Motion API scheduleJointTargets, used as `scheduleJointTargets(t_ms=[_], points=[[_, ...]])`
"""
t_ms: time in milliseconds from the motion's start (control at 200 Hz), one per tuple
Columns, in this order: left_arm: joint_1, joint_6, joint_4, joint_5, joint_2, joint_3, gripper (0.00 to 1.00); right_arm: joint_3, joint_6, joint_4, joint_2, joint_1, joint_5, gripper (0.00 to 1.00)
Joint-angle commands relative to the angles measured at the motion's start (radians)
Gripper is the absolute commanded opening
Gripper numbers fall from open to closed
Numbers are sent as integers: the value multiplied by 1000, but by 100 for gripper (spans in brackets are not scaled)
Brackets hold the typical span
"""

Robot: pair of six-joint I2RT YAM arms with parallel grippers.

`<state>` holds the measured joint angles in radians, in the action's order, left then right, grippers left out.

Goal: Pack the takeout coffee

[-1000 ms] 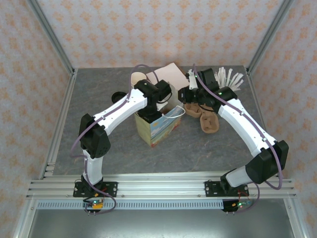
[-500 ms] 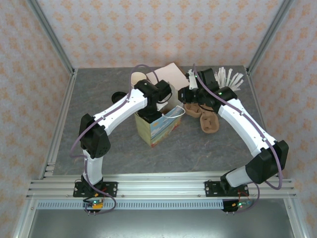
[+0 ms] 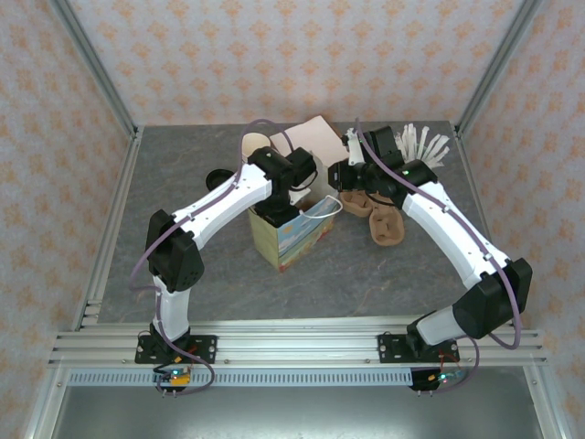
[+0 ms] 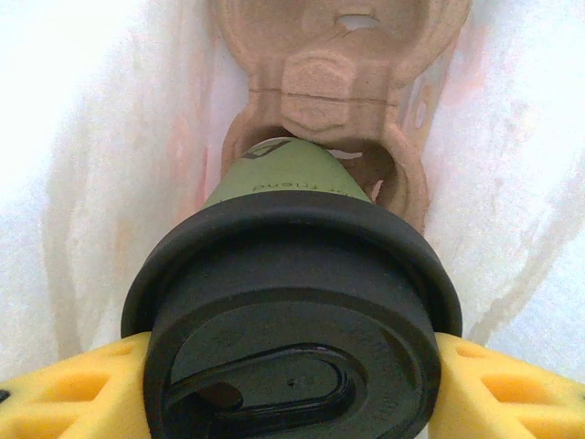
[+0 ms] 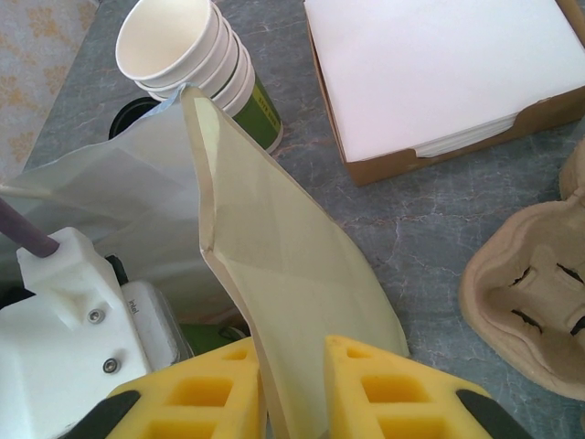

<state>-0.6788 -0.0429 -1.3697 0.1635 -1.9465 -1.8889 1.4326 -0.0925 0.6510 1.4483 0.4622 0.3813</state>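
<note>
Left pincer (image 4: pixel 292 389) clamped on the takeout coffee (image 4: pixel 292 302) by the sides of its lid, inside the paper bag (image 4: pixel 101 137). The cup's long axis points down at 1 socket of the pulp carrier (image 4: pixel 340 64) directly beneath. Right pincer (image 5: pixel 292 384) pinches the bag's wall.

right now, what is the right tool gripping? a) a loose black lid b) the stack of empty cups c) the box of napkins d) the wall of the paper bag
d: in the right wrist view the right tool is closed on the cream wall of the paper bag, while the stack of cups and the box of napkins sit apart from it; the left tool holds the coffee cup.
</note>
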Motion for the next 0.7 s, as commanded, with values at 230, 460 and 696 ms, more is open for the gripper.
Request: scheduleJointTargets(t_ms=[230, 460, 696], points=[[-1, 41, -3, 53, 20, 0, 34, 8, 12, 26, 7, 7, -22, 22], [-1, 53, -5, 71, 29, -6, 34, 8, 11, 26, 8, 9, -22, 22], [0, 67, -1, 95, 21, 0, 34, 9, 11, 27, 8, 11, -25, 22]])
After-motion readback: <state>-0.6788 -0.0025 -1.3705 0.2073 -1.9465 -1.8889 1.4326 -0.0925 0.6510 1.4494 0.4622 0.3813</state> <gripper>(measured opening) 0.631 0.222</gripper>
